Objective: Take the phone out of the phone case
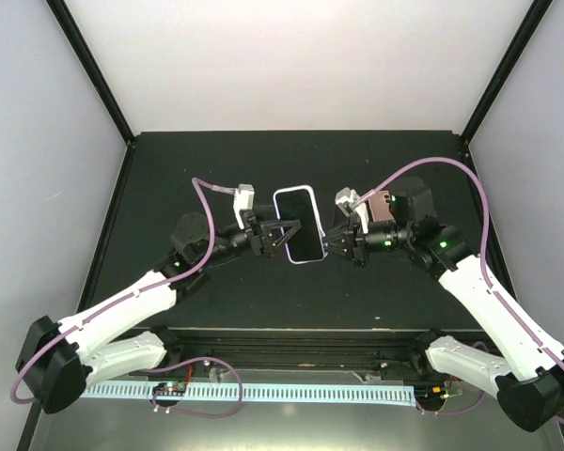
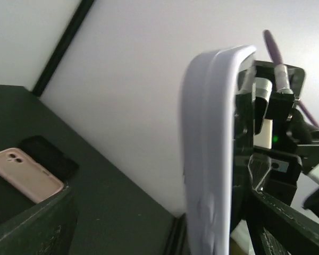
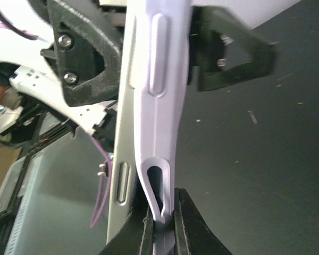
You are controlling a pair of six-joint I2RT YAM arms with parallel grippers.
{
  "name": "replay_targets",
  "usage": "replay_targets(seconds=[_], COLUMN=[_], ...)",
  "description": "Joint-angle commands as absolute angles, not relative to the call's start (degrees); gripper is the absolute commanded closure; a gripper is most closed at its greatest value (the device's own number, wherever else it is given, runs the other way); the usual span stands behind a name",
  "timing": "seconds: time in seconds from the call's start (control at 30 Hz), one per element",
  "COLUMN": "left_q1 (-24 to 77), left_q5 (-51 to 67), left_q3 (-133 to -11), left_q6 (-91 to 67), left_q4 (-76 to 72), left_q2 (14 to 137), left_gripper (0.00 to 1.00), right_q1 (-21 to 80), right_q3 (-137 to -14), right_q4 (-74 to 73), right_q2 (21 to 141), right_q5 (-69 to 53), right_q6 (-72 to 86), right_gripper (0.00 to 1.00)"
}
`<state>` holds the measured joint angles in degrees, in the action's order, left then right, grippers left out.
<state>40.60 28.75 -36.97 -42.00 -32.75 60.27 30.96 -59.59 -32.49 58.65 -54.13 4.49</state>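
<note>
The phone [image 1: 298,228], screen up in a lilac phone case [image 2: 210,159], is held above the table between both arms. My left gripper [image 1: 284,235] is open around the phone's left edge. My right gripper [image 3: 164,226] is shut on the case's rim [image 3: 162,210] at the right edge. There the case lip stands a little off the phone's silver side [image 3: 122,159]. In the left wrist view the case is edge-on, with one finger [image 2: 287,228] by the screen side.
A pink phone [image 1: 381,205] lies on the black table behind the right wrist. It also shows in the left wrist view [image 2: 24,172], next to a flat black thing [image 2: 48,154]. White walls with black frame posts [image 1: 94,70] close in the table.
</note>
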Motion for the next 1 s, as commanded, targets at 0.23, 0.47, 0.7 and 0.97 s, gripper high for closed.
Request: replay_targets(seconds=[0.23,0.47,0.7,0.97], left_q1=[40.0,41.0,52.9,63.8], left_q5=[5.7,2.5,-7.9,-15.5], left_q3=[-41.4,-42.7,-41.1,-42.0], left_q6=[-23.3,-16.5,-7.7,-1.5], left_q4=[-1.6,7.9,2.9,-3.7], left_q2=[50.2,54.1,58.0,67.3], left_gripper=[0.11,0.31,0.30,0.27], right_q1=[23.8,23.6,21.9,21.5], right_q3=[-58.6,-63.0,-59.4,-53.6], right_q4=[-28.6,-44.0,-50.7,-47.9], right_q2=[54.4,59.1,65.4,72.4], right_q5=[-39.0,-15.5,-22.2,-27.5], right_q6=[6.9,13.5,14.9,17.8], right_gripper=[0.99,0.99,0.99,0.99])
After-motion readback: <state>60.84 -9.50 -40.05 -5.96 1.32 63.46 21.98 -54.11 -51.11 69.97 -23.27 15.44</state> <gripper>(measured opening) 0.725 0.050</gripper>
